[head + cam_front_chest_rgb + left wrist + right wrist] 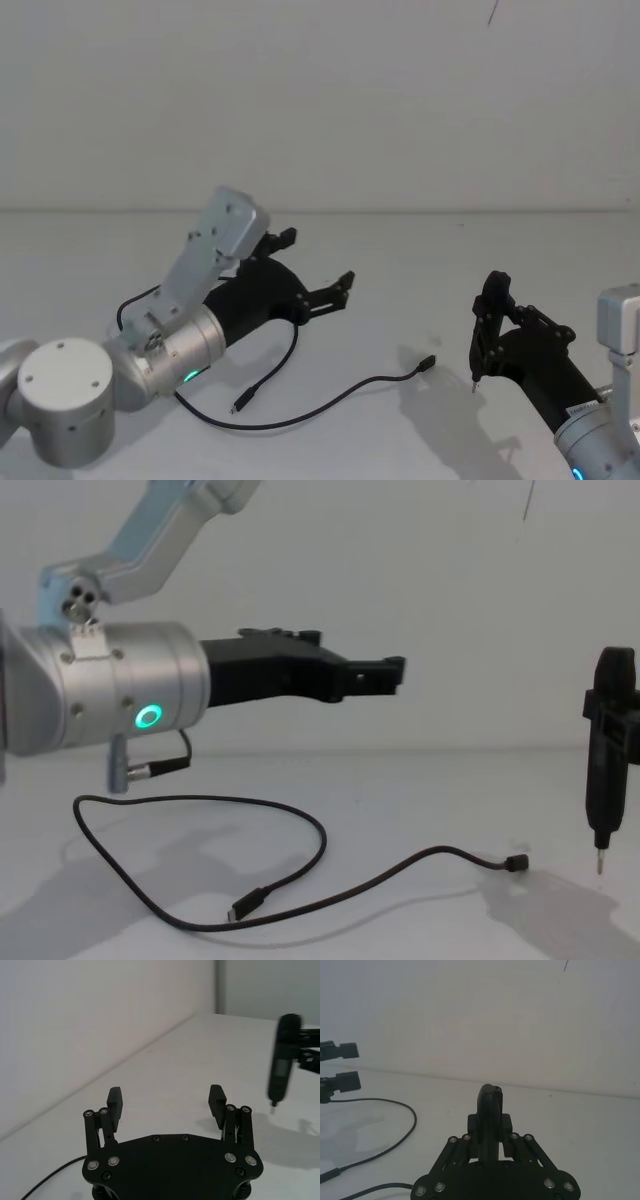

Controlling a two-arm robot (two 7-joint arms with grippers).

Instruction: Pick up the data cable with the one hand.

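The left gripper (318,262) is held wide open, with nothing between its fingers (114,1101). In the chest view it is seen left of centre in the upper half of the frame, raised clear of the white table (420,260). Behind it, the silver wrist (110,685) is marked by a lit green ring. The data cable (325,845) is spread flat on the table below the gripper and apart from it. A loop is formed at the lower left of the frame, with one plug (240,912) at lower centre and the other plug (517,863) towards the lower right. The right gripper (476,372) is kept upright at the right edge, its fingers closed around a black screwdriver-like tool held tip down, beside the cable's far plug without touching it.
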